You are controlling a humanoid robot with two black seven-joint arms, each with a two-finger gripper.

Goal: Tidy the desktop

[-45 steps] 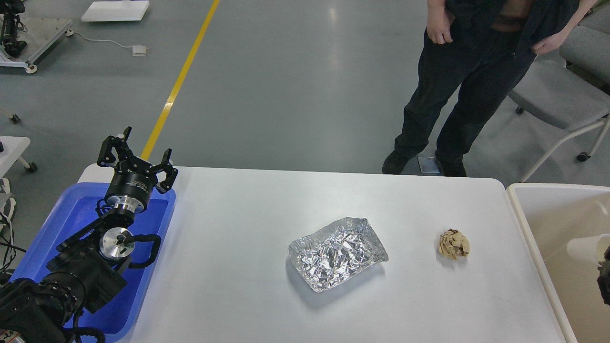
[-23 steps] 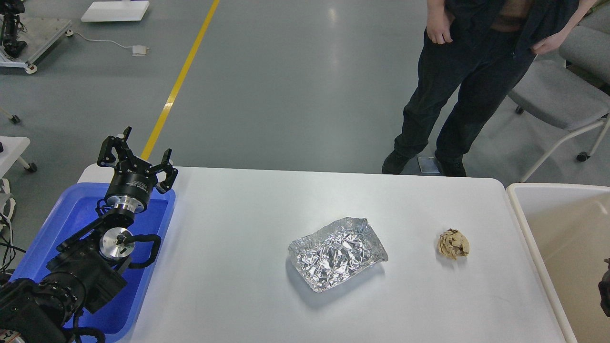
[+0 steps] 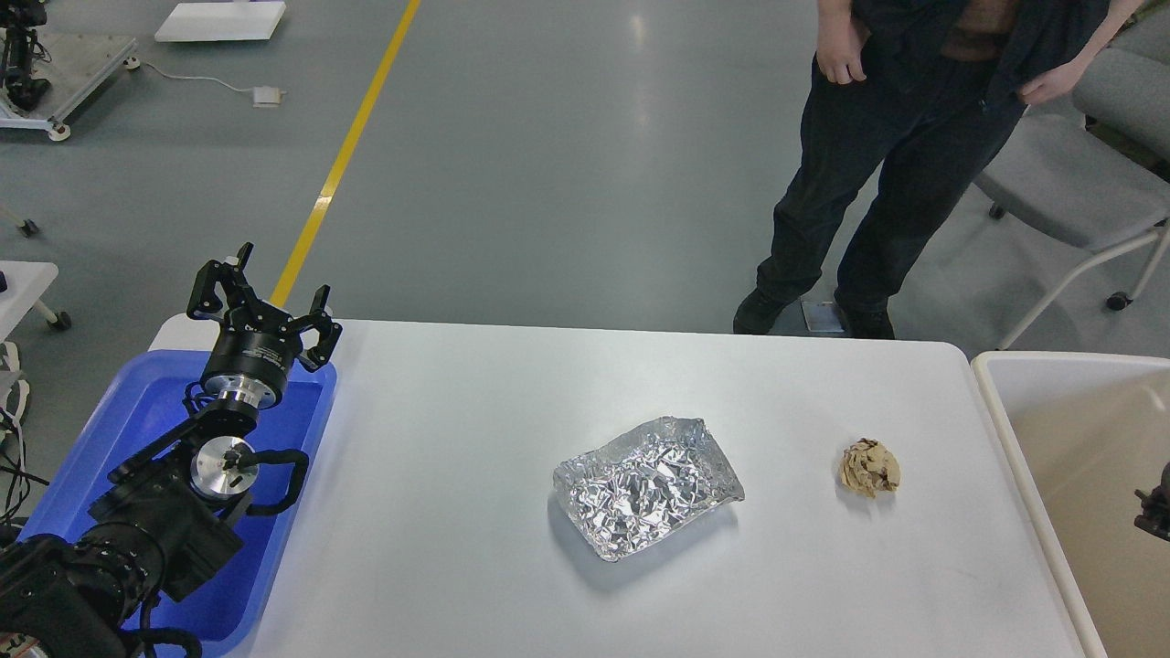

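Observation:
The white desktop (image 3: 457, 439) holds a crumpled silver foil tray (image 3: 647, 486) near its middle and a small crumpled brown paper ball (image 3: 869, 468) to the right of it. My left gripper (image 3: 265, 292) is open and empty, raised over the far end of the blue tray (image 3: 137, 411) at the table's left. Only a dark tip of my right gripper (image 3: 1155, 508) shows at the frame's right edge, over the beige bin (image 3: 1005, 411); its fingers cannot be told apart.
A person (image 3: 877, 183) in dark clothes stands just beyond the table's far right edge. A grey chair (image 3: 1079, 183) stands behind them. A yellow floor line (image 3: 347, 155) runs away past the table's far left.
A white thing seen beside my right gripper over the beige bin a second ago no longer shows. The right gripper has shifted a little at the frame's edge. The left arm has not moved.

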